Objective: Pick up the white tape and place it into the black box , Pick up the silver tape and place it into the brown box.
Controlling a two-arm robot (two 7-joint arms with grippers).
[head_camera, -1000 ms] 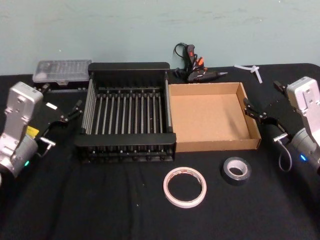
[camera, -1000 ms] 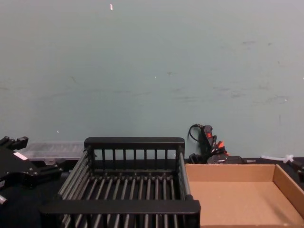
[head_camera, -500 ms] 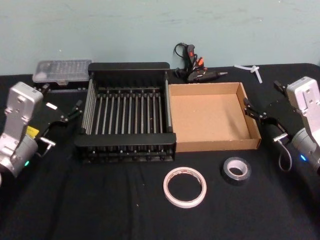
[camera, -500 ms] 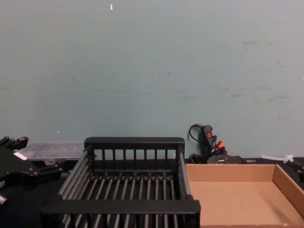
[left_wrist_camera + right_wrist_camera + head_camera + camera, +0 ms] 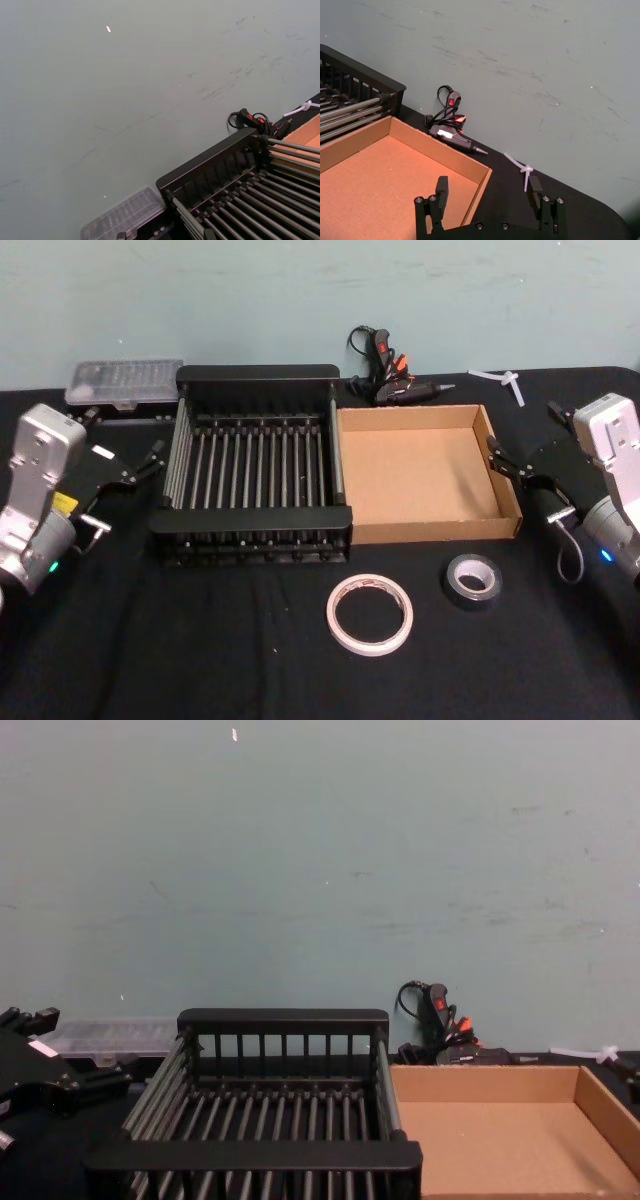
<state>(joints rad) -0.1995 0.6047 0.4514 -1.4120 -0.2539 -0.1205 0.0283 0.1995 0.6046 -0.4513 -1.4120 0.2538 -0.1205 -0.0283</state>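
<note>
Neither tape is lifted yet; the white tape (image 5: 369, 614) and silver tape (image 5: 472, 580) lie on the near table, the black box (image 5: 255, 525) and brown box (image 5: 430, 530) beyond them both bare. The left gripper (image 5: 142, 464) and right gripper (image 5: 512, 467) wait at the sides, spread and holding nothing; next, I judge, one must descend over the white ring.

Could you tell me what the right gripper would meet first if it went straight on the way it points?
Probably the back wall: the right gripper, open, hangs at the brown box's right wall pointing forward.
</note>
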